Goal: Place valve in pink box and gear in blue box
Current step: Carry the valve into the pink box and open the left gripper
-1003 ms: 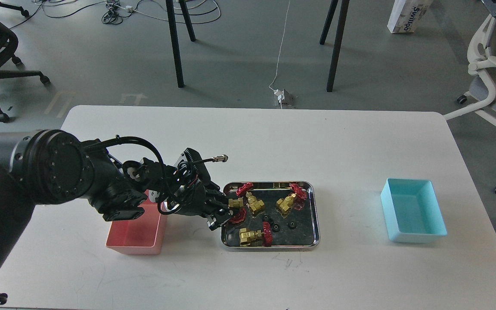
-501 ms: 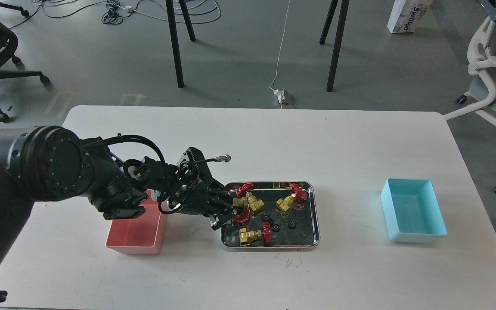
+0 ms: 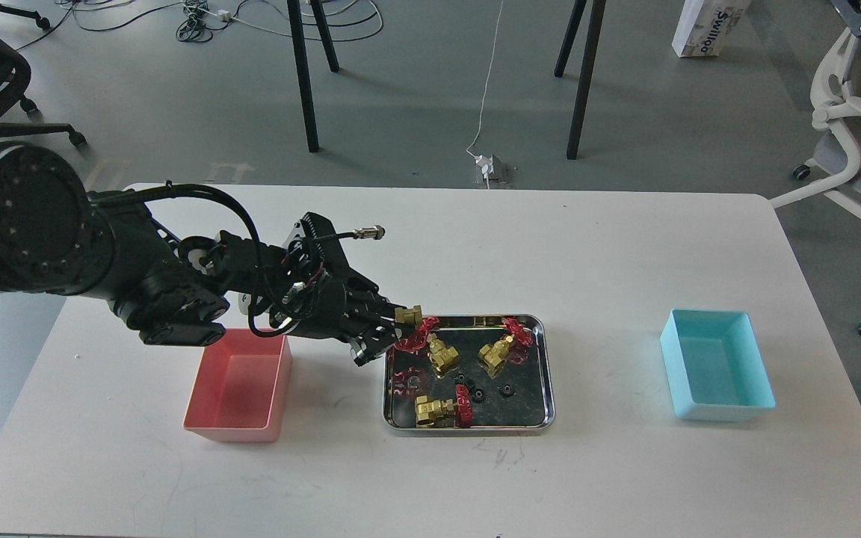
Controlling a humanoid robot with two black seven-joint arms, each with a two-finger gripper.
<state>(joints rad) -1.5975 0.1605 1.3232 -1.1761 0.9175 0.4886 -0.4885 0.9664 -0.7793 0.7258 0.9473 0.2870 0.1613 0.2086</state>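
A white surface (image 3: pixel 475 246) with rounded corners stands on a grey floor, with chair and table legs and loose cables behind it. The valve (image 3: pixel 409 326) hangs above the far-left corner of the steel tray (image 3: pixel 468 430), its brass body uppermost and its red handwheel below, pinched in the jaws of the left gripper (image 3: pixel 389 331), which are closed tight on it. Its reflection shows red on the tray floor beneath. The black left arm (image 3: pixel 139 284) reaches in from the left, passing over the far end of the pink box (image 3: pixel 236 388), which sits empty on the surface just left of the tray. Three more valves lie in the tray: one (image 3: pixel 442 356) just right of the held one, one (image 3: pixel 504 347) toward the far-right corner, one (image 3: pixel 442 408) along the near edge. Three small black gears (image 3: pixel 507 389) lie between them, close together on the tray floor. The blue box (image 3: pixel 716 365) sits empty well to the right, apart from the tray. Part of the right gripper shows at the top right corner of this view. A white chair (image 3: pixel 849 134) stands off the surface's right end.
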